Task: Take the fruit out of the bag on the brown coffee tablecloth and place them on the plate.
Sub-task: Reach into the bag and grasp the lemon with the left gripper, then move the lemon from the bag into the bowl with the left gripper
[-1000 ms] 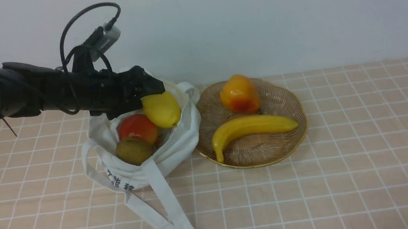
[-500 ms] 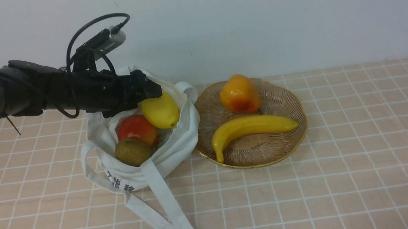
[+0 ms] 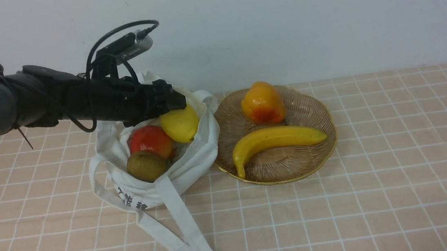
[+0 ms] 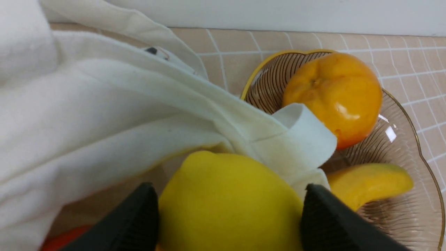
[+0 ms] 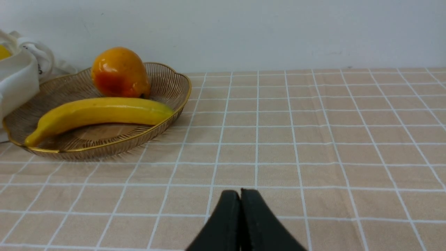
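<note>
Bright yellow oval toy lemon (image 3: 180, 124) is clamped in the black left gripper (image 3: 174, 101) at the mouth of the soft white cloth bag (image 3: 194, 161). Over the last second it's hardly moved toward the golden wire plate (image 3: 286, 180) next door, so I'd say the carry-over hasn't started yet. The glossy red-orange fruit (image 3: 150, 140) and dull brown-green kiwi (image 3: 145, 166) wait in the bag, and the right gripper (image 5: 240, 209) is pinched shut on nothing above the peach-brown grid tablecloth (image 3: 377, 192).
</note>
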Action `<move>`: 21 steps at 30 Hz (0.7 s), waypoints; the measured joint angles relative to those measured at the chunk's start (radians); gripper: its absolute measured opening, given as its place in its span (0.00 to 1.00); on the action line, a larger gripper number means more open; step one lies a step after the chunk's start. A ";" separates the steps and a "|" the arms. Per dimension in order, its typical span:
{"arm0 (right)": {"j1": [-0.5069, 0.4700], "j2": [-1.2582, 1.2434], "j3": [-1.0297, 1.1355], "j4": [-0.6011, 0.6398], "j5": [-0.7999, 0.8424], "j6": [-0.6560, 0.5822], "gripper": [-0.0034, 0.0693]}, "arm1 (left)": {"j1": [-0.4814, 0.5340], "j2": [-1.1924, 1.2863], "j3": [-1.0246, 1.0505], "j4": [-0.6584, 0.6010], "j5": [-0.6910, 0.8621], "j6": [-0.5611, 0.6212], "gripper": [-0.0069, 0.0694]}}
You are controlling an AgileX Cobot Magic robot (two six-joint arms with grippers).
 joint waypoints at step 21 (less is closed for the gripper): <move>0.000 0.000 0.000 0.000 0.000 0.000 0.03 | 0.107 -0.262 0.000 0.200 0.129 -0.237 0.69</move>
